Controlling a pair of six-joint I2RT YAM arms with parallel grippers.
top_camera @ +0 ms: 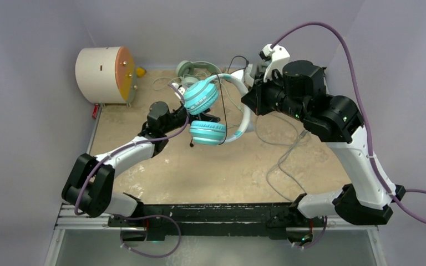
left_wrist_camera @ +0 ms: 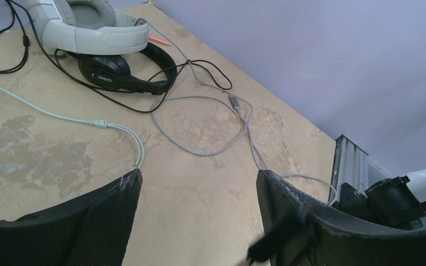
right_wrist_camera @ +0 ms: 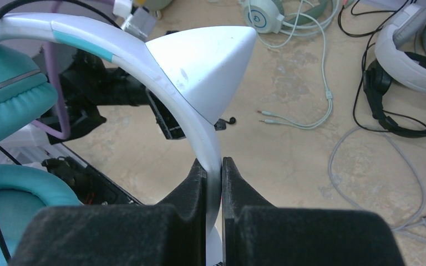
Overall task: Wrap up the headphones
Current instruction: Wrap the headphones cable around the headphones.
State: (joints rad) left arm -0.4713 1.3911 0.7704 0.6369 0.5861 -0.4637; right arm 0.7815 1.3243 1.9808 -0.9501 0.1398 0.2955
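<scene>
The teal-cupped headphones [top_camera: 205, 111] hang in the air above the table's middle, cups [right_wrist_camera: 11, 105] to the left. My right gripper [right_wrist_camera: 213, 164] is shut on their white band [right_wrist_camera: 161, 61], seen from above at the band's right side [top_camera: 248, 102]. A thin black cable [top_camera: 224, 119] hangs down past the cups. My left gripper [left_wrist_camera: 198, 177] is open with only bare table between its fingers; it sits by the teal cups [top_camera: 202, 117]. A blurred dark shape lies against its right finger [left_wrist_camera: 288, 210].
Mint-green headphones [right_wrist_camera: 266, 16], a white-and-grey headset [left_wrist_camera: 89, 27] and a thin black headset [left_wrist_camera: 122, 75] lie at the back, with grey [left_wrist_camera: 199, 149] and mint [left_wrist_camera: 61, 116] cables spread over the table. A cream drum with an orange face [top_camera: 102, 75] stands at the back left.
</scene>
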